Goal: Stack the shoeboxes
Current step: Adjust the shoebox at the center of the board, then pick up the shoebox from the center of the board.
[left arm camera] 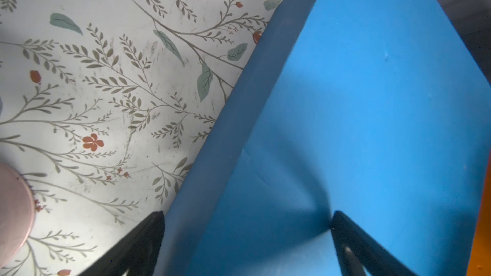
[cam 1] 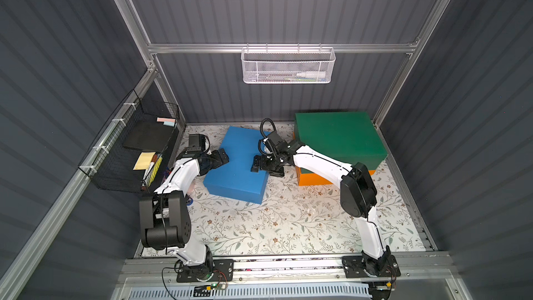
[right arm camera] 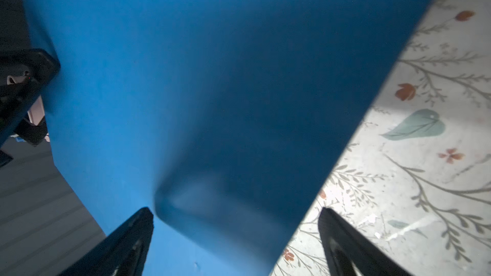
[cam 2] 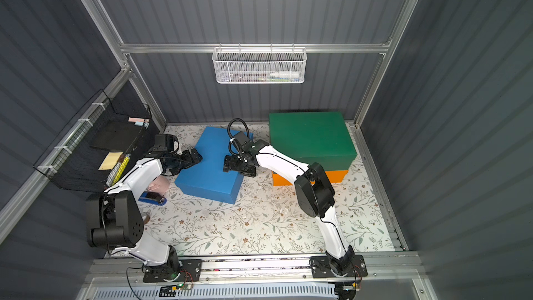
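The blue shoebox (cam 1: 239, 168) (cam 2: 210, 174) lies on the floral table (cam 1: 288, 220) left of centre. The dark green shoebox (cam 1: 337, 137) (cam 2: 311, 137) sits on top of the orange shoebox (cam 1: 311, 180) (cam 2: 284, 179) at the back right. My left gripper (cam 1: 223, 157) (cam 2: 197, 155) (left arm camera: 247, 213) is open at the blue shoebox's (left arm camera: 358, 102) left edge, one finger over the lid, one beside the wall. My right gripper (cam 1: 265, 170) (cam 2: 238, 169) (right arm camera: 236, 209) is open astride the blue shoebox's (right arm camera: 212, 75) right edge in the same way. Neither holds anything.
A black wire basket (cam 1: 129, 151) with papers and pens hangs on the left wall. A white mesh basket (cam 1: 288, 64) hangs on the back wall. A pink cup (cam 2: 158, 186) (left arm camera: 13, 208) and a blue stapler-like thing (cam 2: 153, 197) sit under the left arm.
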Motion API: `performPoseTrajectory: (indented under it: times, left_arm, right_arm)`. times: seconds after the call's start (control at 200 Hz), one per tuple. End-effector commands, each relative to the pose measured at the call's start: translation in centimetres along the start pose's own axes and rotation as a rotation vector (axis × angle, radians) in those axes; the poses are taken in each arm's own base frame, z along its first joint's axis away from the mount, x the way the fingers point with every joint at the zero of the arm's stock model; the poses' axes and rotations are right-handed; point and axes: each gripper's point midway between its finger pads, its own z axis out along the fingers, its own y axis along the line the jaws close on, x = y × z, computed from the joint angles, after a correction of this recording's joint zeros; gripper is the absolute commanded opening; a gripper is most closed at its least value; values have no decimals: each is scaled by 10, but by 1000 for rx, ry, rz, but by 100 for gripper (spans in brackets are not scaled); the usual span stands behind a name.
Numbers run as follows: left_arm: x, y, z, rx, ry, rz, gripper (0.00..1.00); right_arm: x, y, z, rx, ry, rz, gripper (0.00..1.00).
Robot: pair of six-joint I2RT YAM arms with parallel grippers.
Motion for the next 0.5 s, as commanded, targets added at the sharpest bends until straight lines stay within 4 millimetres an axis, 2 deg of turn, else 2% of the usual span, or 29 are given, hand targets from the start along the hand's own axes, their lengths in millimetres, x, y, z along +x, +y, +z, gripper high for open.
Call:
performPoseTrajectory:
  times: [0.0, 0.12, 0.3, 0.34, 0.495]
  left_arm:
    - [-2, 5, -4, 8, 19, -21, 99]
    - [-14, 9, 5, 61, 20, -27, 100]
    - [-17, 2, 15, 126, 29, 32, 100]
    - [-14, -3, 17, 159, 47, 42, 100]
    - [5, 0, 32, 185, 124, 42, 100]
  right_arm:
    - [-4, -5, 9, 4, 10, 13, 99]
    - [-6, -14, 14, 33, 33, 33, 99]
    - [-11, -10, 16, 15, 18, 26, 99]
    - [-12, -8, 17, 5, 15, 20, 99]
    - [-16, -1, 20, -26, 13, 10, 99]
